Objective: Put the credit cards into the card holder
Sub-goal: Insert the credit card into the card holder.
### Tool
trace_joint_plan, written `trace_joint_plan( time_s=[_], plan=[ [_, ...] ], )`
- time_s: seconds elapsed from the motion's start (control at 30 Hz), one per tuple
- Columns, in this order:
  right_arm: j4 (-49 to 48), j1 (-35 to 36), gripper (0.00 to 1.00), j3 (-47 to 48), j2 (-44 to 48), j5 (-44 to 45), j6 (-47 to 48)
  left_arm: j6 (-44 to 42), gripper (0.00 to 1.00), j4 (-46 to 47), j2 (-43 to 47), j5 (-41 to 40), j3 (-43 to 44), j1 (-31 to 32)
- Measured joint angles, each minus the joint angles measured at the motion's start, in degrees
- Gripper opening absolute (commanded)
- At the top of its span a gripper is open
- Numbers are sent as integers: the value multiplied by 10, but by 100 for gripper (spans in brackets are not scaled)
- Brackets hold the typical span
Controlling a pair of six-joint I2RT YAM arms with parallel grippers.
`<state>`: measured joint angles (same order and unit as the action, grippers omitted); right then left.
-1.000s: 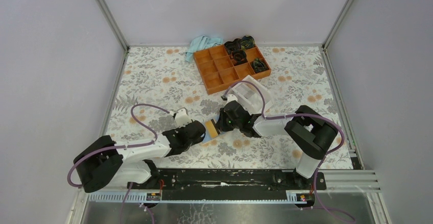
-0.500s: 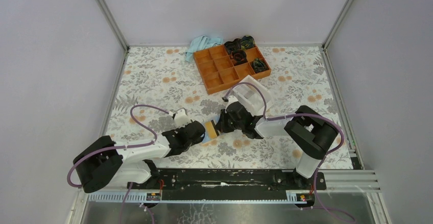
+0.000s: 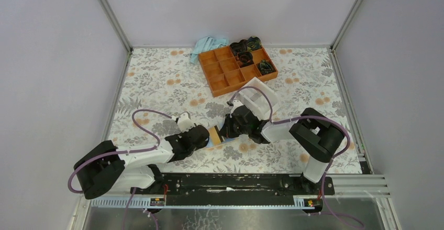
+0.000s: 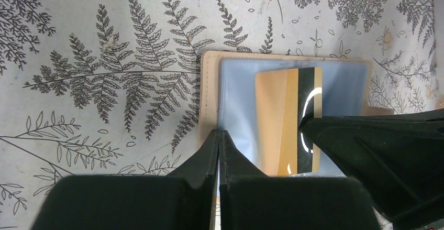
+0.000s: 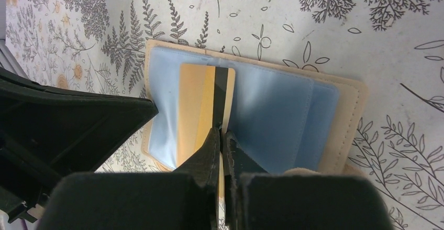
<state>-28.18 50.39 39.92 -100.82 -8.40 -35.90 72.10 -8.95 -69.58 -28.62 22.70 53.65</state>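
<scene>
Card holder [image 4: 238,96] lies open on counter [image 4: 104,41] between both arms, with orange credit card [image 4: 276,120] flat on its blue sleeves. Left end effector [image 4: 220,134] closed, tips at holder's near edge. Right end effector [image 5: 220,134] closed — tips against card's black stripe.

Tan card holder [image 5: 282,115] open flat — gold, black-striped credit card [image 5: 196,109] on its blue sleeves

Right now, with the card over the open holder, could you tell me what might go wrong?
1. The right gripper pinches the gold card only near its stripe, so it may pivot or slip against the blue sleeve.
2. The card holder lies loose, seemingly steadied only by the shut left gripper at one edge; it could slide.
</scene>
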Motion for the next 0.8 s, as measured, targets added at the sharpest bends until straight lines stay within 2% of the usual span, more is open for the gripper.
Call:
trace_joint_plan(
  time_s=[0.47,0.8],
  plan=[
    [-15,-5,0,5,-11,-19,-10,2,0,-2,5,3,-2,0],
    [-26,-2,0,7,-24,-48,-31,-1,0,-65,65,19,-14,7]
  ],
)
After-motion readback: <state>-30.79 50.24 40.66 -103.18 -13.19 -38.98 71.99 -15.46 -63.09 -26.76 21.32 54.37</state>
